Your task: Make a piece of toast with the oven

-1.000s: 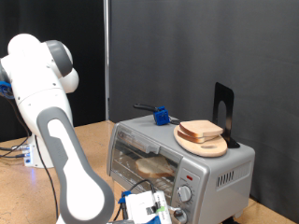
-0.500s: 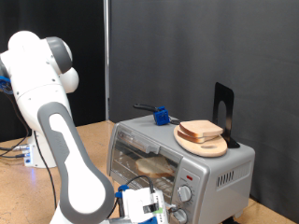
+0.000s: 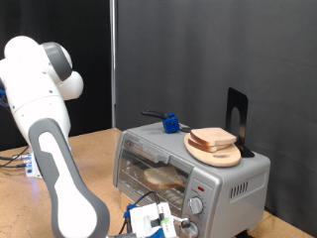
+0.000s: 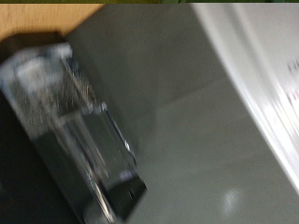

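Observation:
The silver oven (image 3: 243, 178) stands at the exterior view's right, with two round knobs (image 3: 196, 206) on its front panel. Two stacked pale slices of toast (image 3: 212, 137) lie on a round wooden plate (image 3: 220, 156) on top of the oven. Through the glass door (image 3: 149, 167) another flat pale-brown piece (image 3: 163, 178) shows on the rack. My gripper (image 3: 154, 220) is low at the exterior view's bottom, just in front of the oven's lower front; its fingers do not show clearly. The wrist view is blurred, very close to a grey metal surface (image 4: 187, 121) and a dark glassy part (image 4: 65, 121).
A black-handled tool (image 3: 170, 124) with a blue block on it and a black upright stand (image 3: 236, 119) sit on the oven's top beside the plate. The wooden table (image 3: 94, 149) runs to the exterior view's left. A black curtain hangs behind.
The arm's upper links have swung a little to the exterior view's left. The gripper stays low in front of the oven. The toast and plate have not moved.

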